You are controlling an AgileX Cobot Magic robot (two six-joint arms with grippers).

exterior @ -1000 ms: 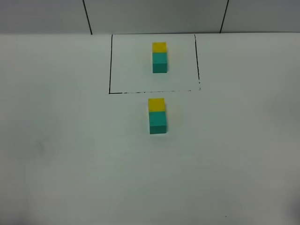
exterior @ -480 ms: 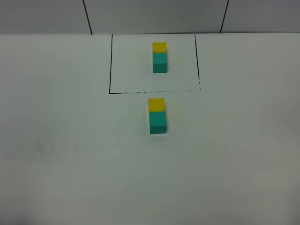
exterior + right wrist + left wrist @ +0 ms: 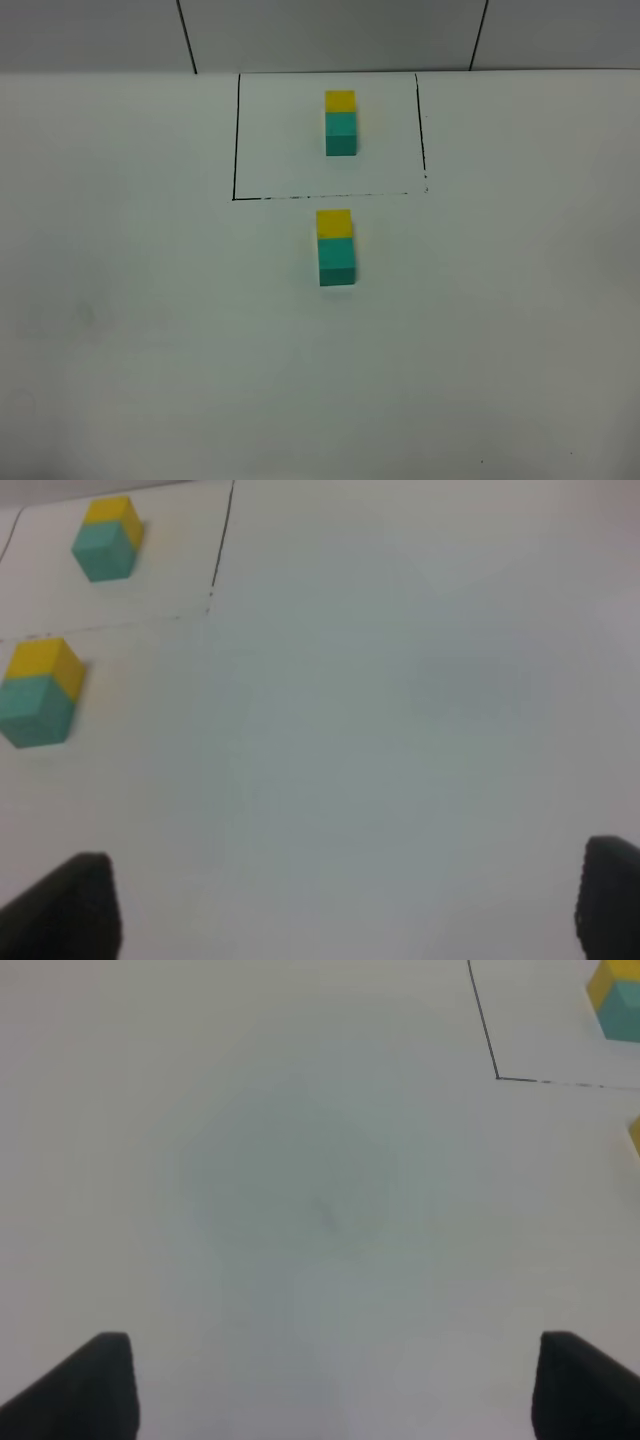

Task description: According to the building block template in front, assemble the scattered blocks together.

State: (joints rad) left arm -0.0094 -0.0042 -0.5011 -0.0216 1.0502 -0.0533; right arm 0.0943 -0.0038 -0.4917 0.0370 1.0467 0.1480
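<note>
The building block template (image 3: 340,122), a yellow cube joined to a teal cube, sits inside a thin black outline (image 3: 236,140) at the back of the white table. Just in front of the outline, the yellow block (image 3: 334,223) touches the teal block (image 3: 337,262), in line like the template. Neither arm shows in the exterior high view. My left gripper (image 3: 330,1390) is open and empty over bare table, left of the outline corner (image 3: 497,1077). My right gripper (image 3: 340,905) is open and empty, well to the right of the joined pair (image 3: 40,690) and the template (image 3: 108,538).
The white table (image 3: 150,350) ends at a grey back wall (image 3: 330,35) just behind the outline. Only a sliver of the yellow block (image 3: 635,1135) shows at the edge of the left wrist view.
</note>
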